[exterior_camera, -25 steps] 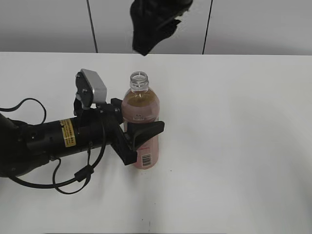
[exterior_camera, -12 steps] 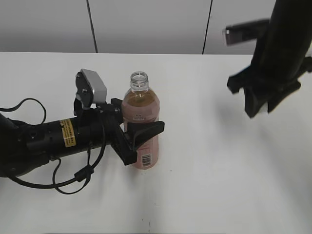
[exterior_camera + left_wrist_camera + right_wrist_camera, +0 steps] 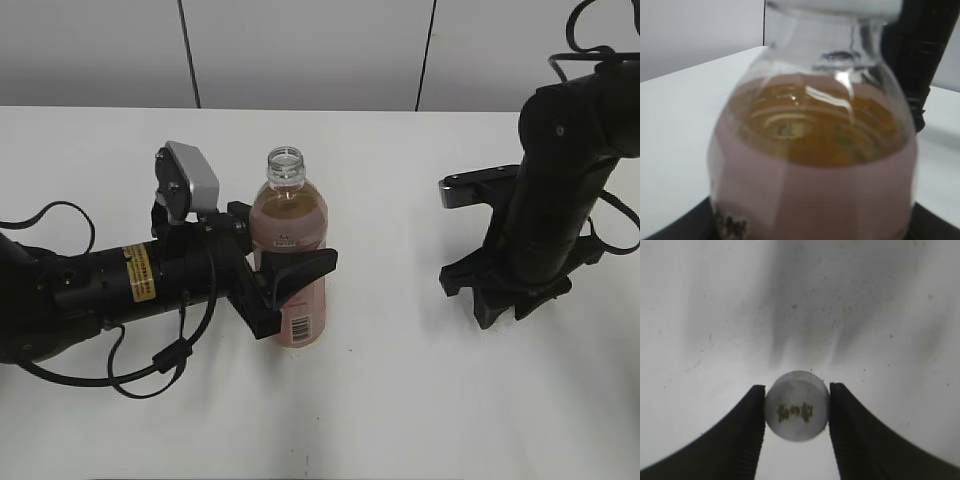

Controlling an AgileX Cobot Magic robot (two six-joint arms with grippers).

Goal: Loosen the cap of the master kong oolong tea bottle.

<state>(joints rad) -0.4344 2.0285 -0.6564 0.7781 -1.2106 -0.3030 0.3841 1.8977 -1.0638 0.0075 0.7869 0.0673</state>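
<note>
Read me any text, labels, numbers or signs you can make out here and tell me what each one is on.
None can be read.
Bottle pink label: red print and a barcode, too small.
Yellow sticker on the left arm: dark print, too small.
Cap top, between the right gripper fingers: a small dark-gold mark, too blurred.
Left wrist view: dark print at the label's lower left, blurred.

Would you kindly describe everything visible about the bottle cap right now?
The cap is a small round white piece, plastic by its look, with a small dark printed mark on top. It is off the bottle, whose threaded neck stands open. The right gripper pinches it, one dark finger on either side, above the white table.
</note>
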